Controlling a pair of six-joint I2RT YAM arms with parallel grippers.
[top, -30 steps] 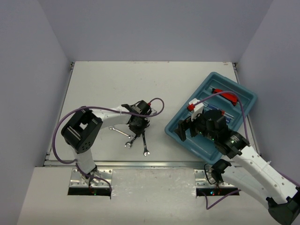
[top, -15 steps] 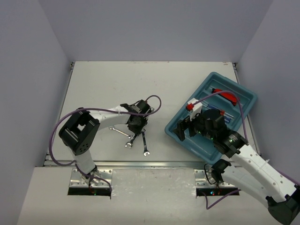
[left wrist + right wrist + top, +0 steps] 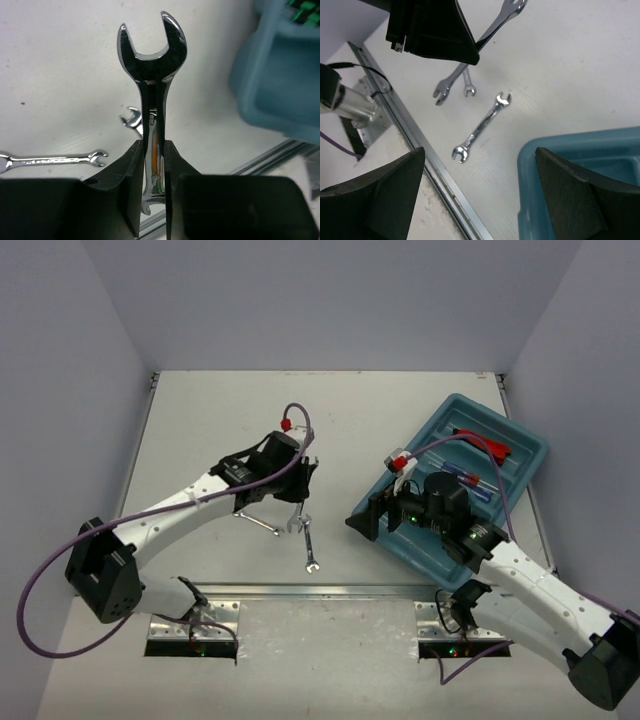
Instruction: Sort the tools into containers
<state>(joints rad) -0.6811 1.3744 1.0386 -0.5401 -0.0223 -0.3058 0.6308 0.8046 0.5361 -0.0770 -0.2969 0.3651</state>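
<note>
My left gripper (image 3: 298, 487) is shut on a silver open-end wrench (image 3: 152, 55) and holds it off the table; the wrench sticks out both ends of the fingers (image 3: 129, 175). It also shows in the right wrist view (image 3: 495, 26). Two more silver wrenches (image 3: 258, 523) (image 3: 310, 550) lie on the table below it. The teal-blue tray (image 3: 482, 404) sits at the right, holding a red-handled tool (image 3: 487, 445) and a thin screwdriver (image 3: 470, 478). My right gripper (image 3: 372, 521) is wide open and empty over the tray's near-left corner (image 3: 555, 150).
A metal rail (image 3: 300, 591) runs along the table's near edge. Grey walls close the table on three sides. A loose wrench (image 3: 481, 127) lies between the rail and the tray corner. The tray shows blurred at the right of the left wrist view (image 3: 280, 90).
My left arm has stretched out and lifted one wrench up from the pile, moving slightly forward. My right gripper has shifted left, toward the tray's corner.
</note>
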